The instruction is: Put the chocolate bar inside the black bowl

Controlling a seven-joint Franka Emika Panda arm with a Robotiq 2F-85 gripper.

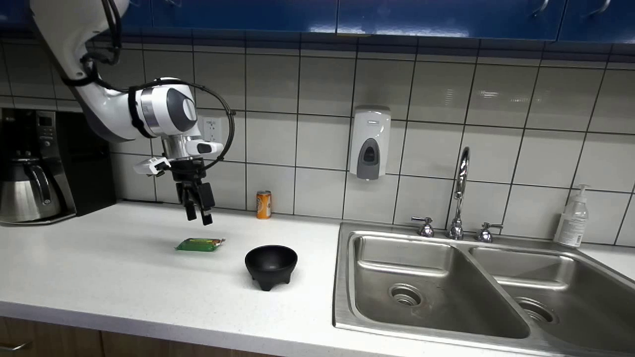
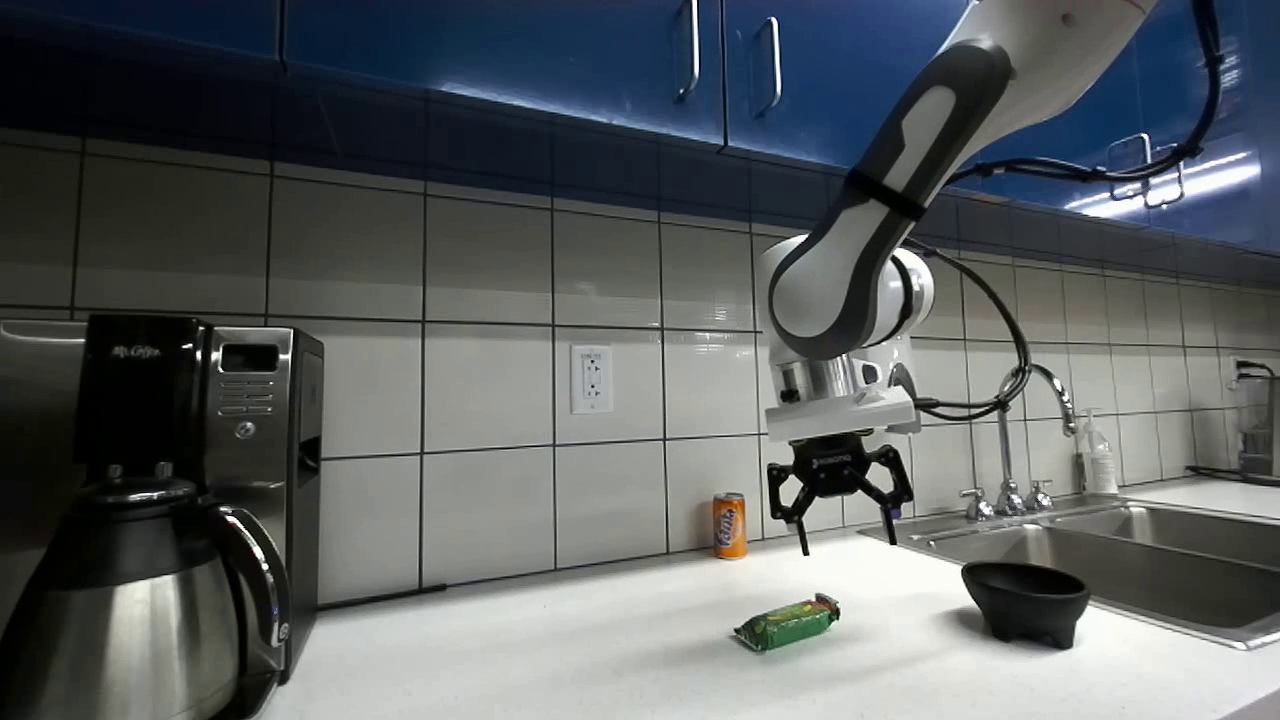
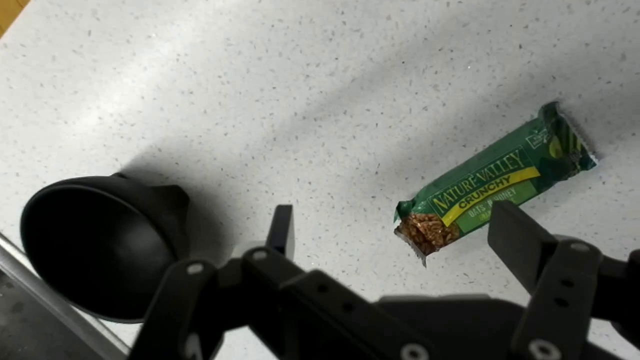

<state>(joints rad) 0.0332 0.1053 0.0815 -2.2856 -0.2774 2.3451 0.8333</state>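
The granola bar (image 1: 199, 244) is a flat bar in a green wrapper lying on the white counter. It also shows in an exterior view (image 2: 790, 624) and at the right of the wrist view (image 3: 480, 185). The black bowl (image 1: 270, 267) stands upright on short feet between the bar and the sink. It also shows in an exterior view (image 2: 1027, 602) and at the left of the wrist view (image 3: 100, 250). My gripper (image 1: 199, 217) is open and empty, pointing down above the counter, apart from the bar. It also shows in an exterior view (image 2: 848, 544) and the wrist view (image 3: 392, 212).
An orange can (image 1: 264, 205) stands by the tiled wall, also in an exterior view (image 2: 730, 525). A coffee maker (image 2: 265, 450) stands at the counter's far end. A steel sink (image 1: 342, 287) with a faucet (image 1: 459, 198) lies beyond the bowl. Blue cabinets (image 1: 248, 15) hang above.
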